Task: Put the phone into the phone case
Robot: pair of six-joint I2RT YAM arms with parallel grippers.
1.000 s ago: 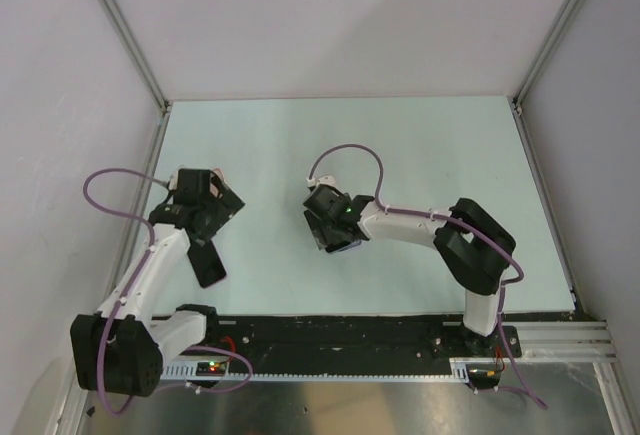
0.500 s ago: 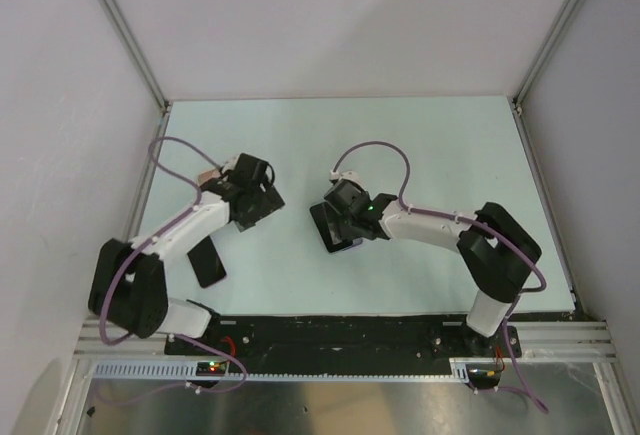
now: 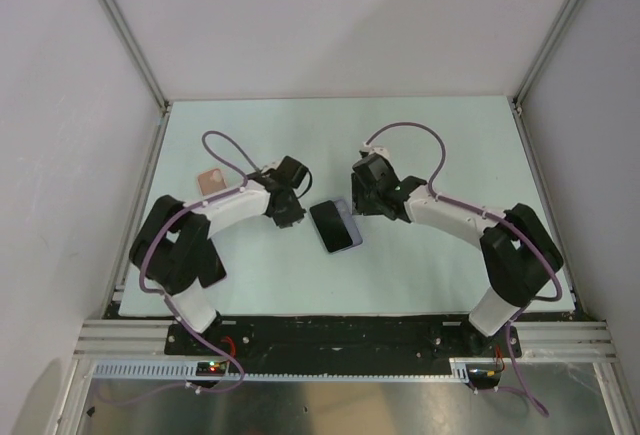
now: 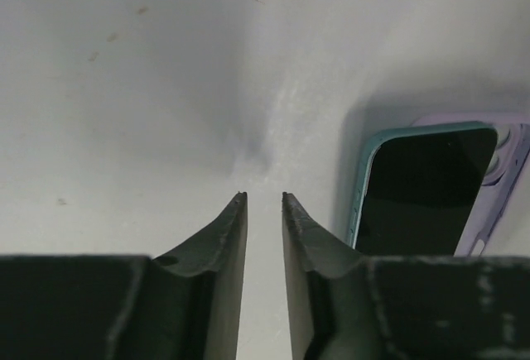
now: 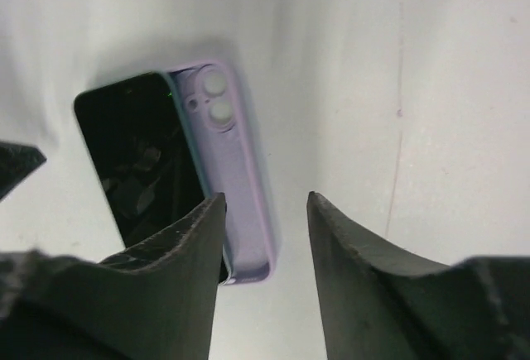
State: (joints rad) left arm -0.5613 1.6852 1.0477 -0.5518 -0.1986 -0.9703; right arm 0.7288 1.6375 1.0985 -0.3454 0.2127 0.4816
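**Left gripper** (image 4: 262, 196) is hovering over the table (image 4: 124, 87). Its two fingers are standing a narrow slit apart and gripping nothing. Just ahead and to its right, the phone (image 4: 422, 190) is lying face up, showing a teal edge, apart from the fingers.

**Right gripper** (image 5: 265, 197) is facing the phone from the other side, with its fingers parted wider and also holding nothing. The phone is lying ahead and to its left. It is resting partly over a lilac cover (image 5: 240, 178) with two round lens spots, which is jutting out along the phone's side.

**Farther off**, beyond the left arm, the pink phone case (image 3: 210, 181) is lying flat, well apart from the phone and both grippers.
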